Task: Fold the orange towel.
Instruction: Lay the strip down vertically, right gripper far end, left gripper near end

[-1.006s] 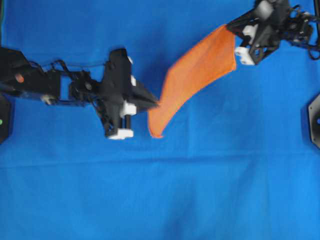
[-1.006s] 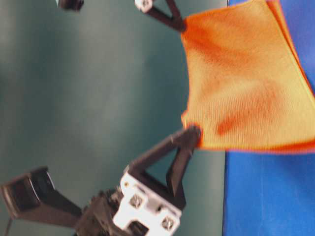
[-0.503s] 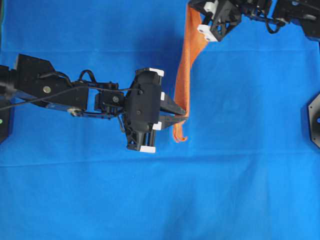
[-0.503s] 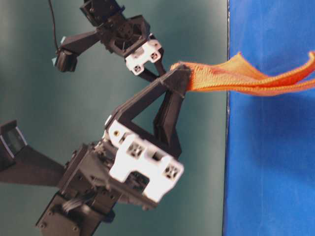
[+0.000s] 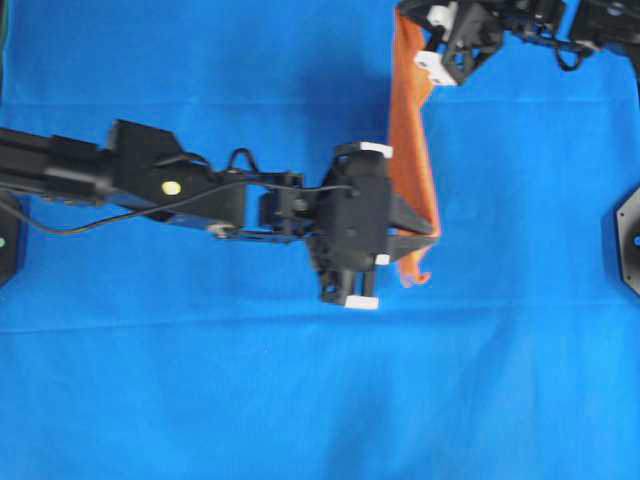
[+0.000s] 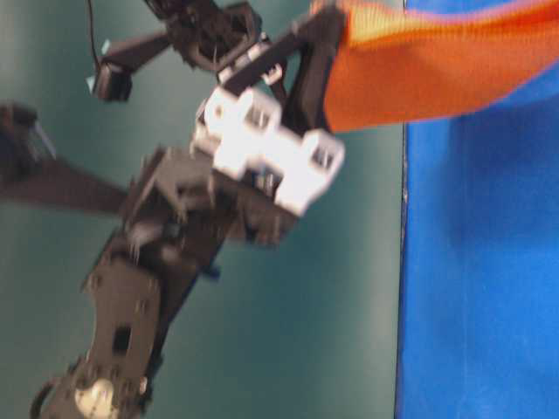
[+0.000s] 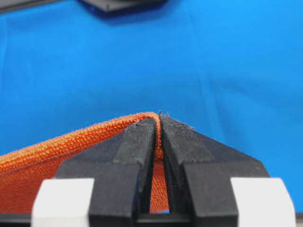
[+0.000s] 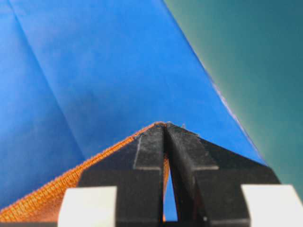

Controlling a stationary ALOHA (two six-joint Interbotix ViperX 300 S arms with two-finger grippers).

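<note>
Towel [image 5: 412,150] orange; cloth [image 5: 200,380] blue; grippers [image 7: 158,124] [image 8: 165,126] black w/ white blocks; backdrop [image 6: 288,332] teal.

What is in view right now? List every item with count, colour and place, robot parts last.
orange towel: one, orange, held off the cloth, stretched between both grippers, upper middle of the overhead view.
blue cloth: one, blue, covering the table.
black mounts: two, black, at the left and right edges of the overhead view.
left gripper: one, black with white blocks, shut on a towel edge near the centre.
right gripper: one, black with white blocks, shut on the towel at the top edge.
</note>
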